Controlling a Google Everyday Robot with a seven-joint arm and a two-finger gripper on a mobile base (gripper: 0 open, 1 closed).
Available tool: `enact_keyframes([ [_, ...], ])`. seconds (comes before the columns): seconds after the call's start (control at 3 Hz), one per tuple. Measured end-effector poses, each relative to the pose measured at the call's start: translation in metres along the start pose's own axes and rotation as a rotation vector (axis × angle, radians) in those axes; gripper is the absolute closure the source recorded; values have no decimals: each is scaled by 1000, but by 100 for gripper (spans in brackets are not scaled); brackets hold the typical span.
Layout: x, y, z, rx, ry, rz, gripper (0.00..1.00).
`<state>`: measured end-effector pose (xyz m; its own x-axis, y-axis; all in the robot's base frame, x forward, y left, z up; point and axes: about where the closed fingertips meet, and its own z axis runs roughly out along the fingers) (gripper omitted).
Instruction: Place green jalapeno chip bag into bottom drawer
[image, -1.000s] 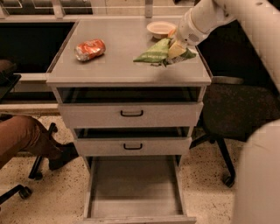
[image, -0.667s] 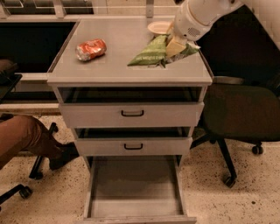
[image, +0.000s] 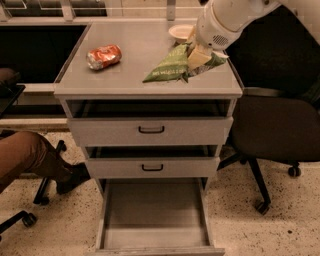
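Note:
The green jalapeno chip bag (image: 172, 65) hangs over the right part of the cabinet top (image: 135, 75), its left tip pointing down toward the surface. My gripper (image: 196, 56) is shut on the bag's right end, with my white arm coming in from the upper right. The bottom drawer (image: 155, 215) is pulled out at the cabinet's foot and its wide grey floor is bare.
A crushed red-orange can (image: 103, 55) lies on the left of the top. A pale bowl (image: 180, 32) stands at the back right. The two upper drawers (image: 151, 131) with black handles are slightly open. An office chair (image: 272, 130) stands right; a person's leg (image: 30, 155) is left.
My gripper has lifted the green bag and carried it slightly left and forward over the cabinet top. The arm has moved up a little with the bag.

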<state>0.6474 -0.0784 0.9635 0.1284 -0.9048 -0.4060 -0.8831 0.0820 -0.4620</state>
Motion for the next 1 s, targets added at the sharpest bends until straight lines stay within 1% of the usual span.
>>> enact_keyframes([
  [0.33,-8,24,-9,42,-60,-23,100],
  [0.67,5,61,-19,117,-100,24,100],
  [1.0,36,105,-11,171,-101,107,100],
])
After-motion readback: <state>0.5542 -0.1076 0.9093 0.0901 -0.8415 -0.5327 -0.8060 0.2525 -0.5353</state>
